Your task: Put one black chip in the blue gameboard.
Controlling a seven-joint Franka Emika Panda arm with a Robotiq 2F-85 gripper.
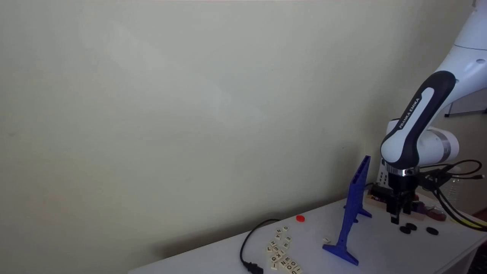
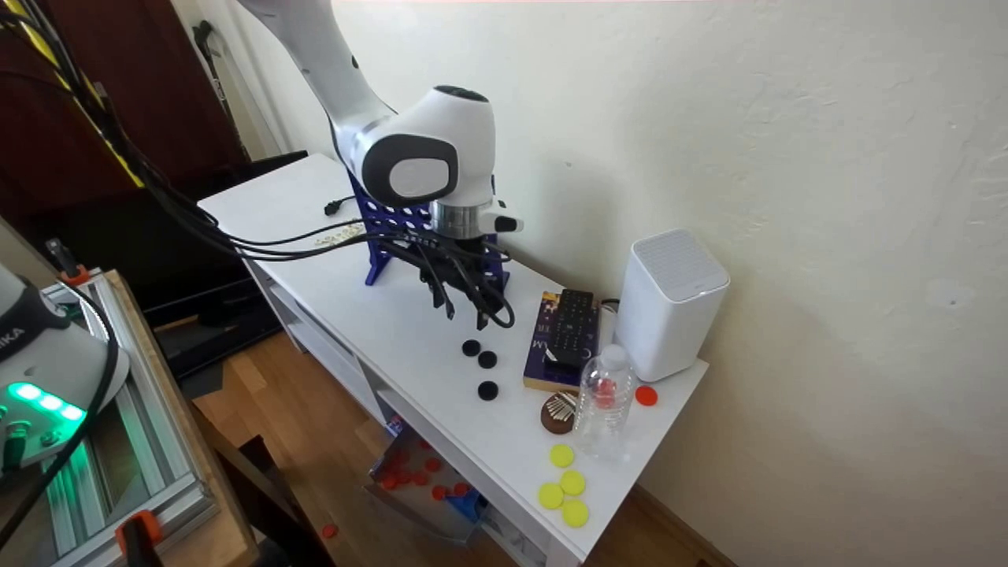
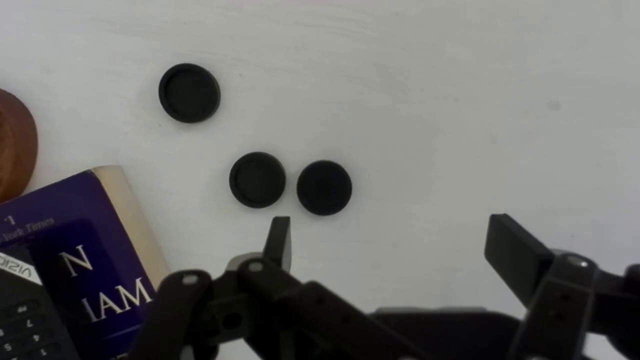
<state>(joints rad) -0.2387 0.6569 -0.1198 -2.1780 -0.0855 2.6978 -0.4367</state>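
1. The gripper [image 3: 390,230] is above the table [image 2: 394,331], its two fingers [image 3: 515,255] wide apart.
2. Two black chips [image 3: 257,180] lie just beside each other on the table; a third black chip [image 3: 189,93] lies separately.
3. The blue gameboard [image 1: 354,201] stands upright on the same table.

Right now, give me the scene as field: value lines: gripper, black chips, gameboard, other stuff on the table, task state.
gripper: open, empty, above the table
black chips: three, flat on the table; two close together with a slim gap, third chip farther off
blue gameboard: upright on its feet
book: flat, remote on top
yellow discs: four, flat on the table
task state: no chip held; gameboard partly hidden by the arm, contents not fully checkable
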